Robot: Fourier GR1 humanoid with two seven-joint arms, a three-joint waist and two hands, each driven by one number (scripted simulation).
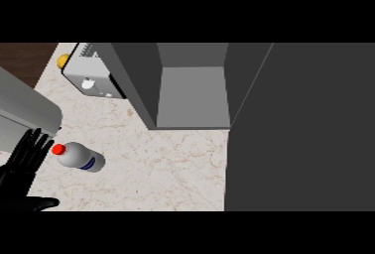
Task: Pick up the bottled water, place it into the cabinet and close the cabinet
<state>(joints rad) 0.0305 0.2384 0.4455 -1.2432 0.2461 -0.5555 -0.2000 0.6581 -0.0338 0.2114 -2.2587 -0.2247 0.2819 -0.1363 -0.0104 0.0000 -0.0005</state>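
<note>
The bottled water (79, 157) is a white bottle with a red cap and a blue label band, standing on the marble counter (161, 168) at the left. My left hand (21, 168) shows at the lower left edge, fingers straight and raised, its fingertips just left of the bottle's red cap. The grey cabinet (189, 94) stands at the top middle with its inside shelf in view. Its dark open door (300, 129) fills the right side of the view. My right hand does not show.
A white appliance with a round knob (92, 74) sits at the back left beside the cabinet, with a yellow object (64, 60) behind it. A grey body (26, 106) overhangs the counter at the left edge.
</note>
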